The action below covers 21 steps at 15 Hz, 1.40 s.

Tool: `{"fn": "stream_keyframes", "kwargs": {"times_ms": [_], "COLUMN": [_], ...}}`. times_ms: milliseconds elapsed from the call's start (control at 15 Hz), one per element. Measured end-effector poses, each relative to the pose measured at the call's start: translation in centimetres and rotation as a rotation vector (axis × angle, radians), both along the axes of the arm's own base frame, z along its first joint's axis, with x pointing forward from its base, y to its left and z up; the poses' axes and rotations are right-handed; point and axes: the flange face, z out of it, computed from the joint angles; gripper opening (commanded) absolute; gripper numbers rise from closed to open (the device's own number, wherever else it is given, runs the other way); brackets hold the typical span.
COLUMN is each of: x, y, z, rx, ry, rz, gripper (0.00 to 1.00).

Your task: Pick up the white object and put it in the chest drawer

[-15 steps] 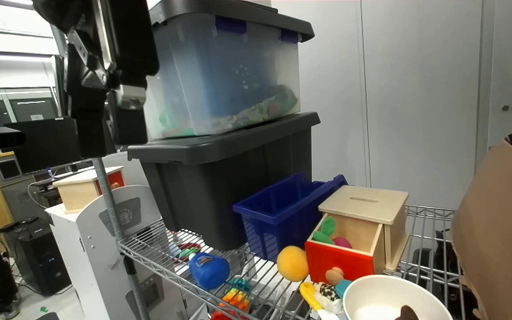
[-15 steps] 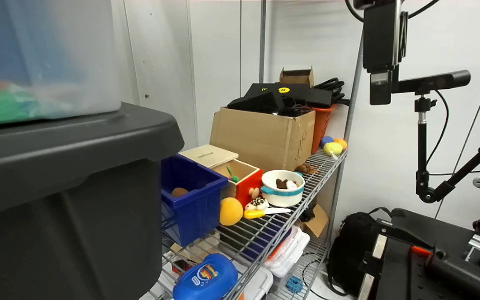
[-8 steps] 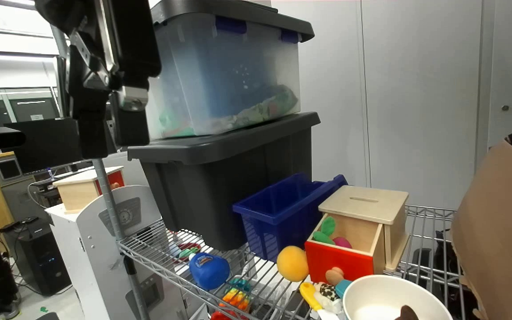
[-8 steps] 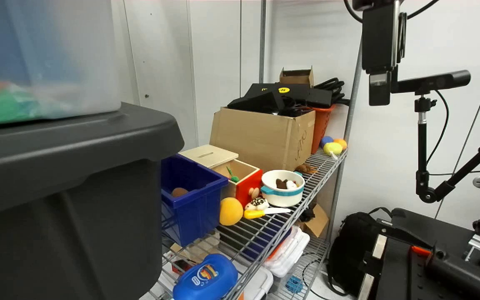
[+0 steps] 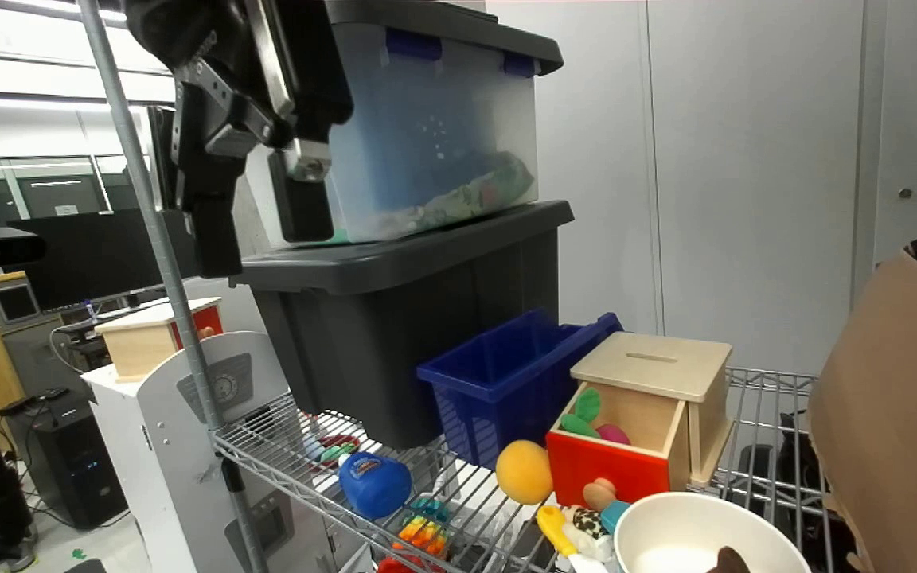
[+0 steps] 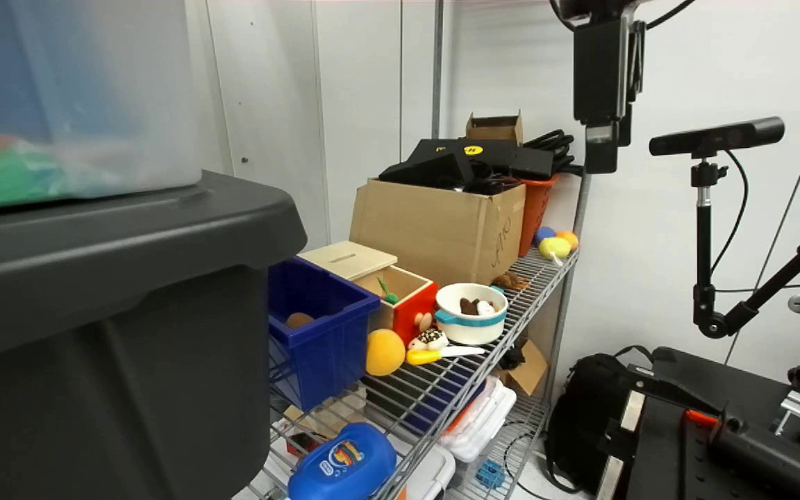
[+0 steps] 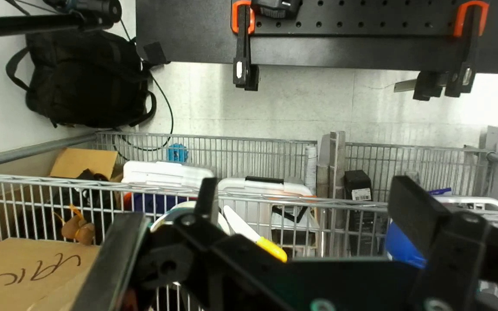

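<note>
Gripper (image 5: 263,239) had travelled toward three o'clock in an exterior view since the frame half a second earlier, and the gap between its fingers (image 5: 305,208) was unchanged. In an exterior view it had shifted toward nine o'clock and stood apart from the bar-shaped camera (image 6: 717,137). Gripper condition: spread, both fingers well apart in the wrist view, the whole hanging well above the wire shelf (image 5: 299,487).

Chest drawer (image 5: 610,461), red-fronted and pulled out of its light-wood box (image 5: 651,368), was found at four o'clock in an exterior view; a green-leaved magenta toy (image 5: 613,434) lay inside. White items were located in an exterior view: a small white piece (image 6: 485,307) beside a brown piece (image 6: 469,307) inside the teal-handled white pot (image 6: 473,335), at three o'clock from the drawer front, and a black-speckled white figure (image 6: 430,340) just outside the drawer at five o'clock. Which one the task meant could not be determined. A yellow-handled knife (image 6: 445,353) lay just beside the figure, toward five o'clock. An orange-yellow ball (image 6: 385,352) sat at seven o'clock from the drawer front, and a blue plastic bin (image 6: 334,368) stood between eight and nine o'clock.
</note>
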Motion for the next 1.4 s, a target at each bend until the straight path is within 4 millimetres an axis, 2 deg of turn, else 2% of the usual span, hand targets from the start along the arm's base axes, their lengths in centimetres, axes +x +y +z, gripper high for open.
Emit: {"fn": "stream_keyframes", "kwargs": {"times_ms": [333,667,1133,1400], "x": [1.7,2.5,2.9,3.5], "y": [0.6,0.4,-1.4,-2.7], "z": [-1.1,-2.9,-6.3,-8.5], "rx": [0.016,0.028,0.036,0.014], "ry": [-0.051,-0.068,-0.056,-0.06], "rz": [0.049,0.062,0.06,0.115], "gripper": [1.0,1.0,1.0,1.0]}}
